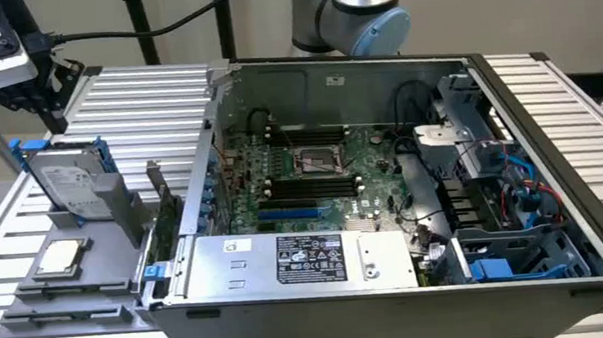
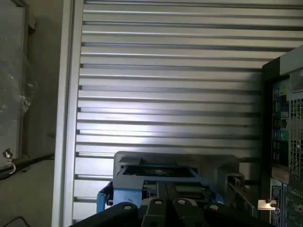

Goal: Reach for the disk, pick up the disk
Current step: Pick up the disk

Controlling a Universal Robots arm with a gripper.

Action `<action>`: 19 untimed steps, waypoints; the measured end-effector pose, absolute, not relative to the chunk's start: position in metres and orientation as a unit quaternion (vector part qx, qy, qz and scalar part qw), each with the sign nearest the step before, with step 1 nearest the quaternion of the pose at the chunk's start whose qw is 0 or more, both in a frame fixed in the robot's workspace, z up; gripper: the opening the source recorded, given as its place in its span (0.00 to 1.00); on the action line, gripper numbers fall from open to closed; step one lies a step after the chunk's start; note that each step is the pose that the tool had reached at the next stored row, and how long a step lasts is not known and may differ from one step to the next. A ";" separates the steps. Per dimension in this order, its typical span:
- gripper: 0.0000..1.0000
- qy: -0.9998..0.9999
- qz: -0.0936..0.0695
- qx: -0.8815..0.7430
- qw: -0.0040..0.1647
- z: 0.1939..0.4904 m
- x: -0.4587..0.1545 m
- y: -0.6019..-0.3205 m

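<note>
The disk (image 1: 68,185) stands on edge in a grey holder (image 1: 119,205) at the exterior view's left, beside the open computer case. It is silver-grey with a white label, and blue rails (image 1: 22,151) frame it. My gripper (image 1: 54,117) hangs just above the disk's upper end, apart from it and holding nothing. In the wrist view I look down on the disk's top edge (image 2: 156,172) and a blue rail (image 2: 124,195), close under my gripper's black linkages (image 2: 165,210).
An open computer case (image 1: 389,169) takes up the middle of the ribbed metal table (image 1: 142,93). A small square chip (image 1: 60,257) lies on a grey tray in front of the disk. A silver box with a black label (image 1: 309,258) sits inside the case. The table's edge (image 2: 64,118) runs close by.
</note>
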State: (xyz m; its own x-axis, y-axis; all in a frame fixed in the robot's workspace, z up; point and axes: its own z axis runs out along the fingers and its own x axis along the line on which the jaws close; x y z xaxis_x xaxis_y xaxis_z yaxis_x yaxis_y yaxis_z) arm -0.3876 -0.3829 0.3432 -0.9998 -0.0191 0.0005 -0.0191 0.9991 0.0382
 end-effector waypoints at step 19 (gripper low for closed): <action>0.11 -1.000 -0.019 0.010 0.000 0.343 -0.398 -0.384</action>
